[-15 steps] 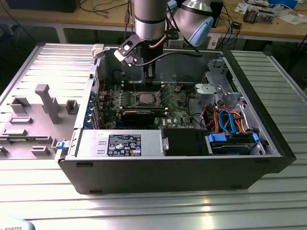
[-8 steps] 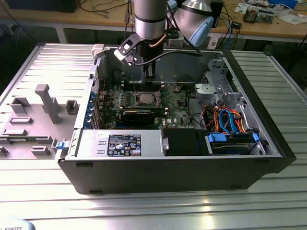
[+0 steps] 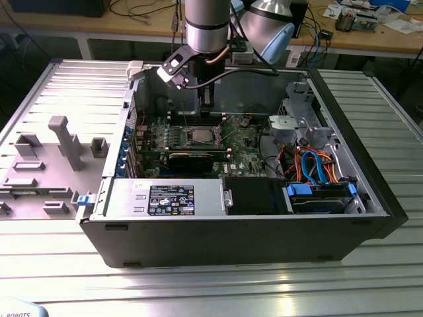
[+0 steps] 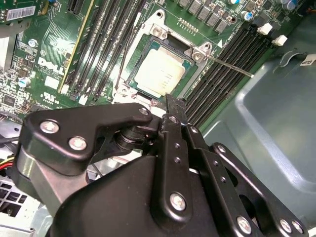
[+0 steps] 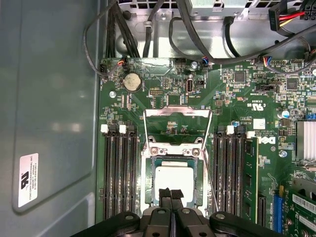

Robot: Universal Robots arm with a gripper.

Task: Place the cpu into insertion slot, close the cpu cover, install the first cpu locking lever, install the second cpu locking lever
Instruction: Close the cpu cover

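A ribbed silver metal tabletop lies across the lower frame. A cluttered pale wooden workbench spans the top edge.

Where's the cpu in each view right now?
Exterior view: cpu on the motherboard, under the arm.
First wrist view: cpu between memory slots, at the pincer tips.
Second wrist view: cpu just beyond the pincer.
Shared landmark: the green motherboard around it.
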